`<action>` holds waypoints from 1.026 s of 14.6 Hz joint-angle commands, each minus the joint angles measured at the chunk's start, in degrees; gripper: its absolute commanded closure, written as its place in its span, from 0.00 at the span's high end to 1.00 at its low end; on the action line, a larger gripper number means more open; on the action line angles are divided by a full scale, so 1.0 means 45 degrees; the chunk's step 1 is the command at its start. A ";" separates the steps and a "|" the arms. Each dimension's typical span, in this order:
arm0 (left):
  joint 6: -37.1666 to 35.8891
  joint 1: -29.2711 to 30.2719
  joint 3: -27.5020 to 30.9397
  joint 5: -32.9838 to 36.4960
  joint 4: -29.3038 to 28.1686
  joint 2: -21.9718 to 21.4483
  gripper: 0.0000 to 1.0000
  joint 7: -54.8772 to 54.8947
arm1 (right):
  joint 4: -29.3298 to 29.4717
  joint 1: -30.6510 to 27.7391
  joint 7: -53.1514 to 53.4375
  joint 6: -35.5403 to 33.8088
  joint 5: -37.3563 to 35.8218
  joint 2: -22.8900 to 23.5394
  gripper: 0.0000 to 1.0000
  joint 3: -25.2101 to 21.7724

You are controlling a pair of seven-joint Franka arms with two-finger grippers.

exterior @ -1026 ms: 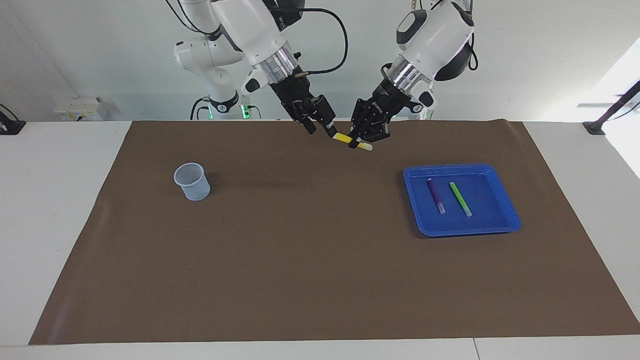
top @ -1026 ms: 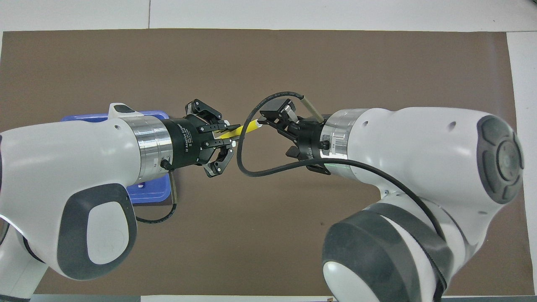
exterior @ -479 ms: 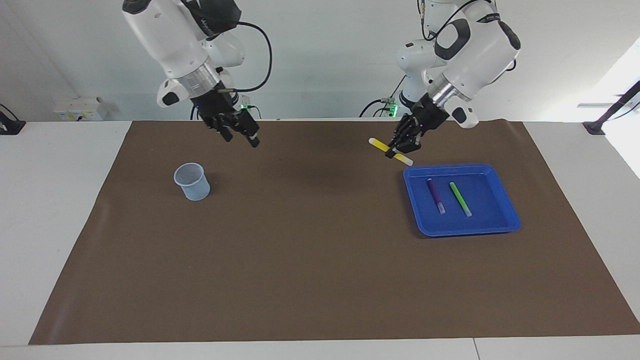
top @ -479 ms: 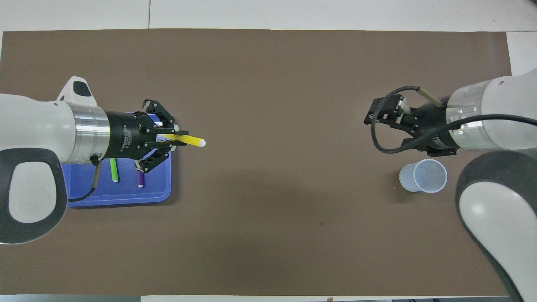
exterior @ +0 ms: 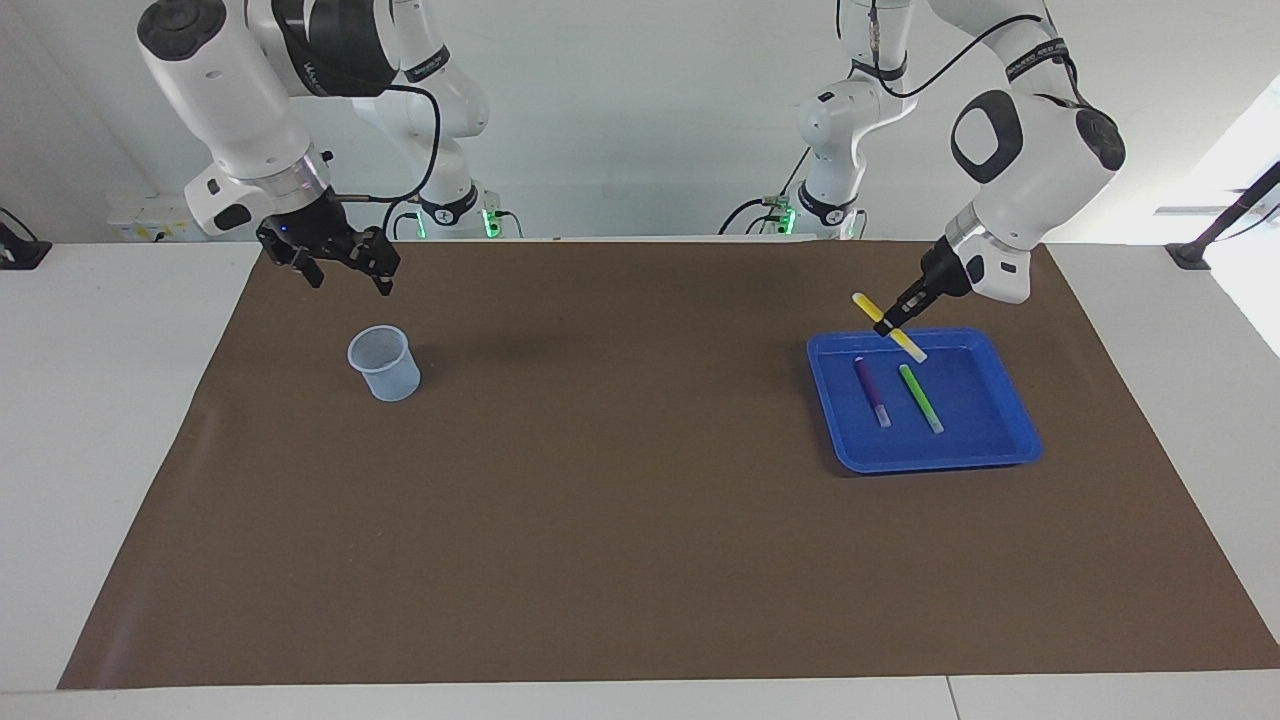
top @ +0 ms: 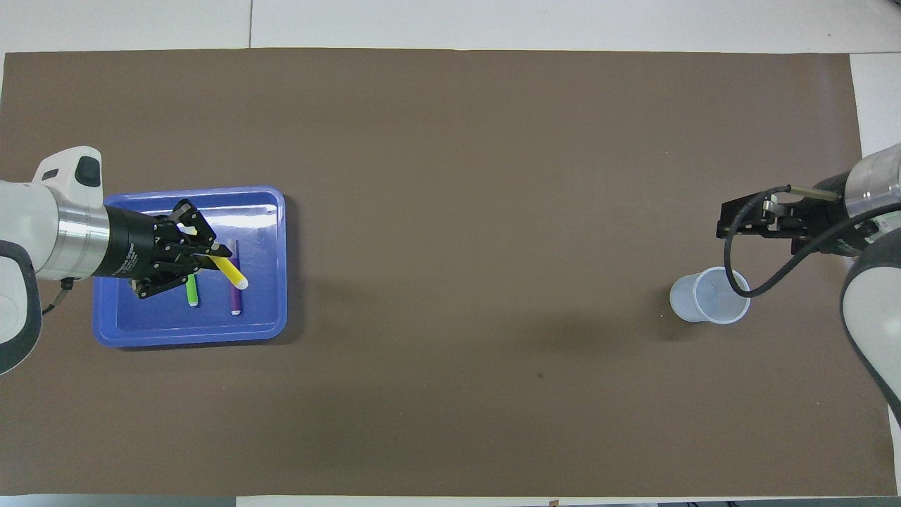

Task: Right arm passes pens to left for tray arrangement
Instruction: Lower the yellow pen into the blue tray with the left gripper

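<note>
My left gripper (exterior: 888, 327) (top: 215, 259) is shut on the yellow pen (exterior: 891, 329) (top: 231, 271), which hangs tilted in the air over the blue tray (exterior: 1010, 440) (top: 271, 211). Inside the tray lie the purple pen (exterior: 871, 391) (top: 235, 297) and the green pen (exterior: 920, 397) (top: 191, 290), side by side and roughly parallel. My right gripper (exterior: 345, 268) (top: 732, 220) is open and holds nothing; it hangs over the mat near the right arm's end of the table, close to the cup.
A small translucent cup (exterior: 383, 363) (top: 709, 295) stands upright on the brown mat (exterior: 620, 500) toward the right arm's end. The bases of my own two white arms, with green lights (exterior: 440, 215), stand past the table's edge.
The arms have parted after the handover. My left gripper carried the yellow pen from mid-table to over the tray. My right gripper withdrew, open, toward the cup.
</note>
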 commanded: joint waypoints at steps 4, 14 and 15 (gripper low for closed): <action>0.1615 0.0969 -0.0097 0.3768 -0.0131 0.2159 0.00 0.5062 | 0.0120 0.0895 -0.0938 0.0098 -0.1323 0.1006 1.00 -0.1405; 0.4237 0.1907 -0.0077 0.5082 -0.0952 0.3430 0.00 0.6024 | -0.0016 0.2421 -0.1700 -0.0332 -0.0876 0.0654 1.00 -0.3224; 0.4237 0.1947 -0.0077 0.5082 -0.0972 0.3431 0.00 0.6043 | 0.0003 0.2460 -0.1700 -0.0313 -0.0757 0.0654 1.00 -0.3303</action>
